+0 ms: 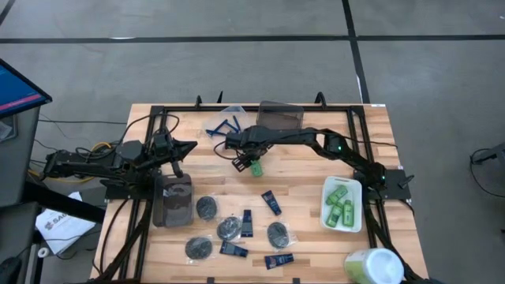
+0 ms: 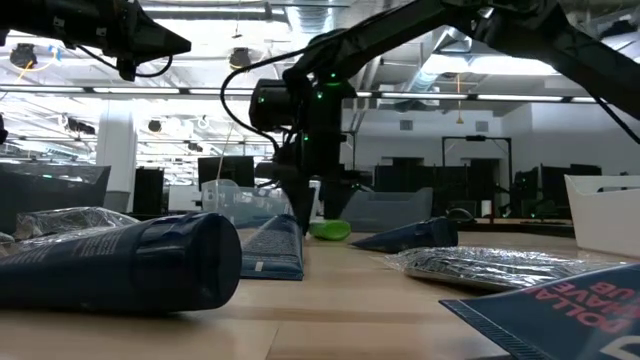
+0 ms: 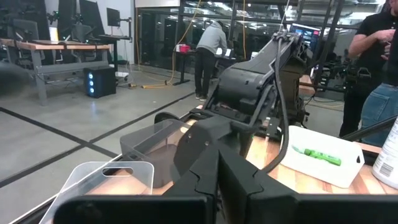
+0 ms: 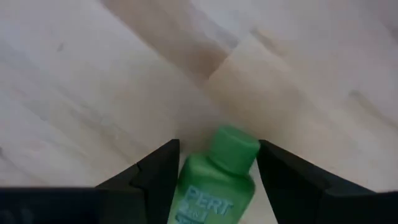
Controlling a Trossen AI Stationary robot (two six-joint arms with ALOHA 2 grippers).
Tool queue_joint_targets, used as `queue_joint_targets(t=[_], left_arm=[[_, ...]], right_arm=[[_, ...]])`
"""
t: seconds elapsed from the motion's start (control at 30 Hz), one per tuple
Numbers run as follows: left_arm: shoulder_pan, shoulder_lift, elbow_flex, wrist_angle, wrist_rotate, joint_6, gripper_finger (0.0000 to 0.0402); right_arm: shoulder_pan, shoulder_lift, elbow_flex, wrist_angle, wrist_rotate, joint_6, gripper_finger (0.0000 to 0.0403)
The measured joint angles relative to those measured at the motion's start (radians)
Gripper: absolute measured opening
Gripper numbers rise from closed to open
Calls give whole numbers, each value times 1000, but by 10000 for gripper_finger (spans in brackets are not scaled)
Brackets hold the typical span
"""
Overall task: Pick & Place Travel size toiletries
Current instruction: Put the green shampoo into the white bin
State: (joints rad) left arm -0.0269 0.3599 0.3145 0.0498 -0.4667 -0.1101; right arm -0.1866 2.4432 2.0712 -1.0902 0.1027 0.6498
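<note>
- Bright green plastic marks the mini bottle (image 4: 216, 180) lying on the wooden table (image 1: 308, 170), cap pointing away from the wrist camera, near the middle of the table's far half (image 1: 255, 167).
- The bottle is straddled by the right gripper (image 1: 248, 163), whose two dark fingers (image 4: 155, 171) are set one on each side of it; the jaws are spread a little wider than the bottle, and a narrow gap is seen on both sides, so no grip is shown.
- In the low view the same gripper (image 2: 318, 215) is seen reaching down to the tabletop with the green bottle (image 2: 330, 230) at its tips.
- More green bottles (image 1: 341, 205) are lying inside the white tray (image 1: 326, 223) near the table's right edge.
- Thin blue razors (image 1: 223, 126) are lying beside a grey bin (image 1: 280, 117) at the far edge.
- Dark navy tubes (image 1: 271, 203) and wrapped dark discs (image 1: 207, 207) are scattered over the near half of the table.
- A white-topped tub (image 1: 372, 267) is placed at the near right corner.
- The left gripper (image 1: 175, 151) is held above the table's left side, over a dark bin (image 1: 173, 201); its fingers are shut.
- People are seen standing in the room beyond the table.
</note>
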Motion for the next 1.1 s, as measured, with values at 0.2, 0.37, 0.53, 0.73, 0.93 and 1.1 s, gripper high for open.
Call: queue_joint_targets(t=[0.2,0.37,0.53,0.73,0.93,1.1], left_arm=[[0,0,0,0,0,0,0],[0,0,0,0,0,0,0],[0,0,0,0,0,0,0],[0,0,0,1,0,0,0],[0,0,0,4,0,1,0],[0,0,0,5,0,0,0]], right_arm=[[1,0,0,20,-2,-4,137],[3,0,0,14,-28,-30,83],[14,-24,-2,-5,-28,-81,81],[38,-178,0,-102,-12,-140,81],[79,-314,0,-268,95,-104,81],[138,-402,-42,-325,141,-10,81]])
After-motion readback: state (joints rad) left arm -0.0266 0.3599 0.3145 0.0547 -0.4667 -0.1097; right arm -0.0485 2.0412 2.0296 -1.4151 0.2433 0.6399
